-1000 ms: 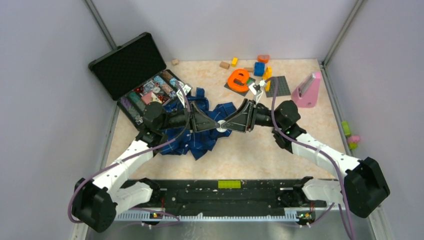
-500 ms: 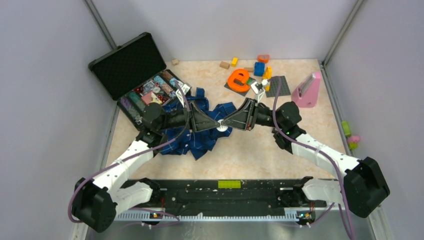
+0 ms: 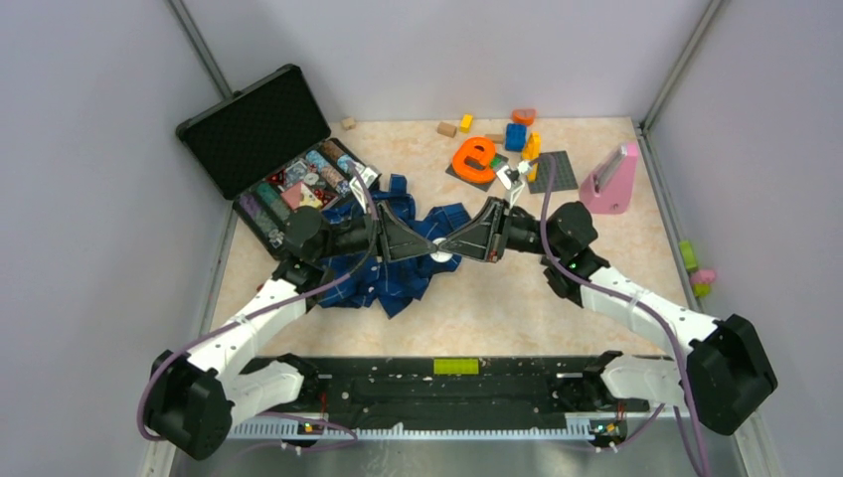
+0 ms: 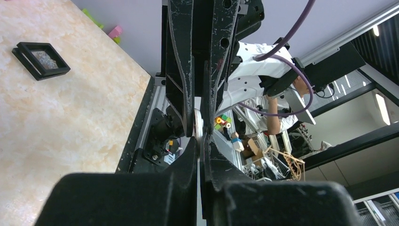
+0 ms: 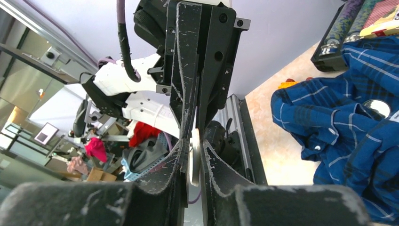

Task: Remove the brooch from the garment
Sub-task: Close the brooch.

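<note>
The garment (image 3: 383, 278), a dark blue plaid shirt, lies crumpled left of the table's middle. Above its right edge my two grippers meet tip to tip. A small pale round disc, which I take for the brooch (image 3: 438, 255), sits between them. My left gripper (image 3: 429, 248) is shut on one edge of it. My right gripper (image 3: 445, 248) is pinched on the other side. Both wrist views show the brooch (image 4: 198, 123) (image 5: 194, 162) edge-on between the fingers. A second silvery disc (image 5: 376, 108) rests on the shirt (image 5: 339, 122).
An open black case (image 3: 268, 149) with colourful contents stands at the back left, touching the shirt. An orange piece (image 3: 474, 157), toy blocks (image 3: 517, 134), a grey plate (image 3: 553, 171) and a pink stand (image 3: 609, 181) sit at the back right. A black square frame (image 4: 41, 59) lies on the table.
My right gripper's jaws have narrowed onto the disc. Both arms have stayed almost where they were, and my left gripper has stayed shut.
</note>
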`<action>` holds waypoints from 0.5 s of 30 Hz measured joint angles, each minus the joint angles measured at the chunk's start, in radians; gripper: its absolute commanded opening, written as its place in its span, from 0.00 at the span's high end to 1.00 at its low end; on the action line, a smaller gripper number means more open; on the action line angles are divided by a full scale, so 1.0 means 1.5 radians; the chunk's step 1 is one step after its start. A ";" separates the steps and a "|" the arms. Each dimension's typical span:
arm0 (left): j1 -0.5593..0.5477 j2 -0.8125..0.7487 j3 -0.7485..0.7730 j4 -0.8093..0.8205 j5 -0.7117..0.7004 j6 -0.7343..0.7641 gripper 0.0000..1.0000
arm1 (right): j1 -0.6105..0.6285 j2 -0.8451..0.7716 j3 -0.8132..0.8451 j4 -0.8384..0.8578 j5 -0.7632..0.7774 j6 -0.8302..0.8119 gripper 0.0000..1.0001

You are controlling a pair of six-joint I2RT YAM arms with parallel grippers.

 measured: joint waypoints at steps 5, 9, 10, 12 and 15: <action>0.001 0.000 -0.017 0.031 -0.011 -0.035 1.00 | 0.007 -0.015 0.001 -0.032 0.021 -0.033 0.95; 0.001 0.010 -0.042 0.112 -0.028 -0.098 1.00 | 0.016 -0.031 0.001 -0.052 0.051 -0.052 0.98; 0.001 0.012 -0.045 0.125 -0.031 -0.109 1.00 | 0.018 -0.035 0.001 -0.055 0.058 -0.056 0.99; 0.001 0.018 -0.049 0.151 -0.037 -0.129 1.00 | 0.022 -0.039 0.001 -0.057 0.072 -0.064 1.00; 0.000 0.022 -0.056 0.180 -0.047 -0.151 0.87 | 0.026 -0.043 0.001 -0.057 0.086 -0.072 1.00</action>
